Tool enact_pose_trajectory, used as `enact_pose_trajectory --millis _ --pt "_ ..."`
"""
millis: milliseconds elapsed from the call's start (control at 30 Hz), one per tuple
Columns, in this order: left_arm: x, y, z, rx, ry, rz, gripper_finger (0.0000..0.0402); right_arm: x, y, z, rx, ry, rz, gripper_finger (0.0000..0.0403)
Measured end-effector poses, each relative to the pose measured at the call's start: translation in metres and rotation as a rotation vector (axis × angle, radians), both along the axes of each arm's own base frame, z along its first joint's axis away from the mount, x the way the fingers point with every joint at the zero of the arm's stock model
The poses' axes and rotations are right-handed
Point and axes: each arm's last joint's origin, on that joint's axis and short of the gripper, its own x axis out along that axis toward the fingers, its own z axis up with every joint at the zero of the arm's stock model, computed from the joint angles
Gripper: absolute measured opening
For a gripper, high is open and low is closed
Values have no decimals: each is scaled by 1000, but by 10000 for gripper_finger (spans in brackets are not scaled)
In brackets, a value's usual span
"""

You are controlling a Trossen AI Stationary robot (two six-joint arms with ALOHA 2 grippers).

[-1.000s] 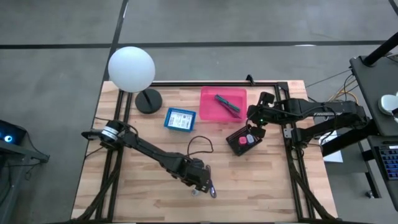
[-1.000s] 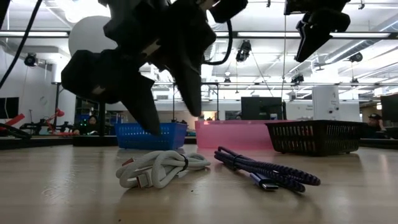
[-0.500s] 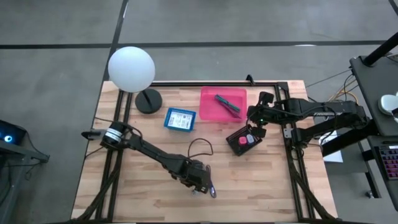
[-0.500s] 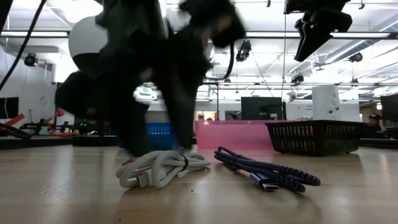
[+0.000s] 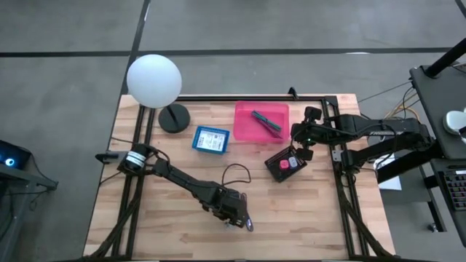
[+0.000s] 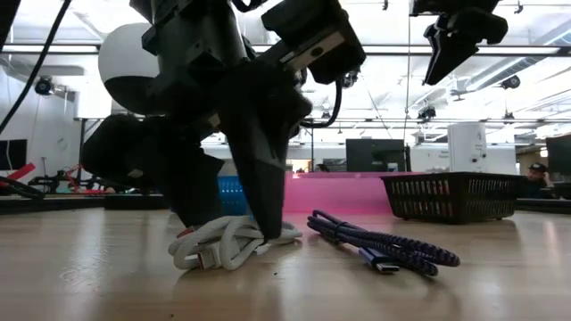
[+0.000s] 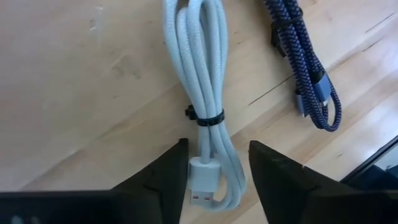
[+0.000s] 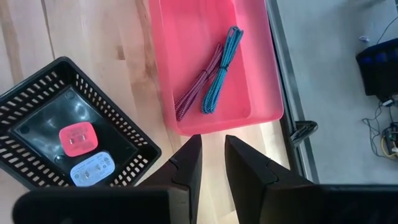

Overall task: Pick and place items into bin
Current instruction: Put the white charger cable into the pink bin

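Observation:
A white coiled cable, bound by a black tie, lies flat on the wood near the table's near edge. A dark blue braided cable lies beside it, seen also in the low view. My left gripper is open and down at the table, its fingers on either side of the white cable's plug end. My right gripper hangs above the gap between the pink bin and the black basket, open by a narrow gap and holding nothing. A teal cable and a maroon cable lie in the pink bin. My left gripper comes from above, pointing down, and stands astride the plug end of the white cable, which lies flat on the table. I cannot tell whether its fingers touch the cable.
The black basket holds a pink charger and a light blue one. A small blue basket sits left of the pink bin. The white globe lamp stands at the far left corner. Bare wood lies around the cables.
My left gripper has come down from just above the table until its open fingers reach the white cable's plug end. The cables have not moved. My right arm has kept still.

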Motion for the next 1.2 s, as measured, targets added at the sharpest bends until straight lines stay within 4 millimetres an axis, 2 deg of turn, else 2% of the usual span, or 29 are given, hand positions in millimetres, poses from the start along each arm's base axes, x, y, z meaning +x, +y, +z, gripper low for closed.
enact_pose_trajectory --millis 200,333,533,667,800,1000,1100,1200 --pt "-3 1 -5 9 17 -8 73 -4 0 3 8 -30 -18 58" --pt "-6 2 -9 16 22 -24 21 -14 0 11 3 -71 -8 57" --pt "-6 2 -10 19 13 -65 24 -35 0 25 16 -180 -32 57" --pt "-7 2 -3 34 -24 -117 22 -50 1 33 32 -265 -57 57" --pt "-10 4 12 139 -110 -130 22 -65 2 46 63 -417 -15 56" --pt "-9 11 45 250 -278 -149 22 -78 11 60 240 -666 253 56" --pt "-7 16 64 309 -387 -176 22 -81 13 60 295 -711 314 56" --pt "-3 20 94 410 -573 -179 22 -80 18 54 435 -702 446 57"
